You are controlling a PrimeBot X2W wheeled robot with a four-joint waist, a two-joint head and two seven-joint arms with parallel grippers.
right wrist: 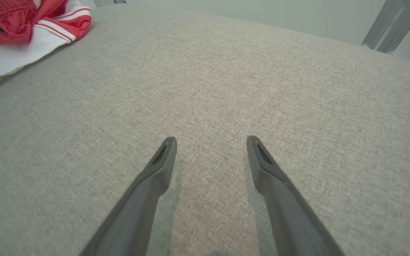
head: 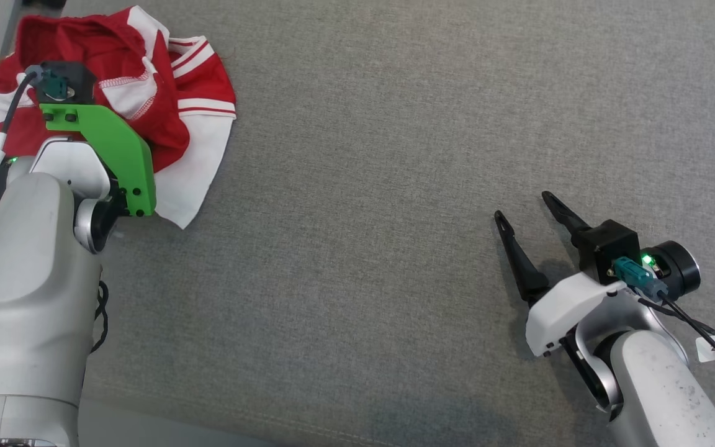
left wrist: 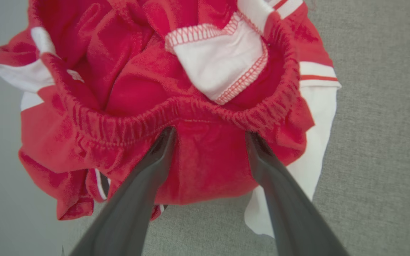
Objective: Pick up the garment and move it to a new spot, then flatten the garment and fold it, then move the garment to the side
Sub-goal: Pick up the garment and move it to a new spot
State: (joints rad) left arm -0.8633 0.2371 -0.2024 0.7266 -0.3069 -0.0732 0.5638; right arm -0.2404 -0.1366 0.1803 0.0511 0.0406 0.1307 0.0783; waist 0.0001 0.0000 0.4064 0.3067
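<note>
Grey tabletop (head: 395, 186) held the red shorts (left wrist: 126, 81), and the wide-open left claw (left wrist: 210, 134) needed to pinch their stretchy band (left wrist: 119, 128) deep.

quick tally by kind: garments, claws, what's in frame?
Garments: 1, red-and-white shorts, bunched at the far left of the grey surface.
Claws: 2, left claw open with its tips by the shorts' waistband, right claw open over bare fabric.
Total: 3
</note>
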